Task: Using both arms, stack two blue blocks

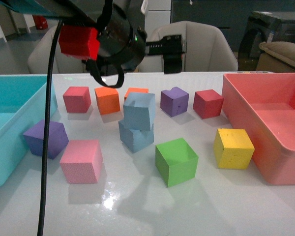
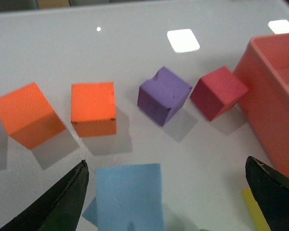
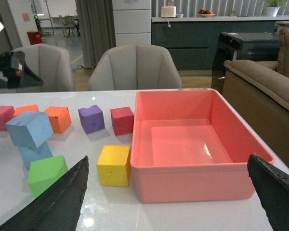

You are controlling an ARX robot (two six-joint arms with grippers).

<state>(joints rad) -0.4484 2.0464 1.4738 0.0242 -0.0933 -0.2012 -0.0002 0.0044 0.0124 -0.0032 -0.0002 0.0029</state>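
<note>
Front view has the upper pale-blue foam cube (image 1: 139,111) resting tilted on the lower pale-blue foam cube (image 1: 136,136), mid-table, with a green foam cube (image 1: 176,161) at their 5 o'clock. The left gripper (image 2: 164,166) hangs over the stack, jaws wide and empty, so it is nearer. The right gripper (image 3: 167,161), equally wide and empty, is raised outside the front view, facing the pink plastic bin (image 3: 192,185).

Green cube (image 1: 176,161), yellow cube (image 1: 233,148) nr pink bin (image 1: 285,169), teal bin (image 1: 2,167)
</note>
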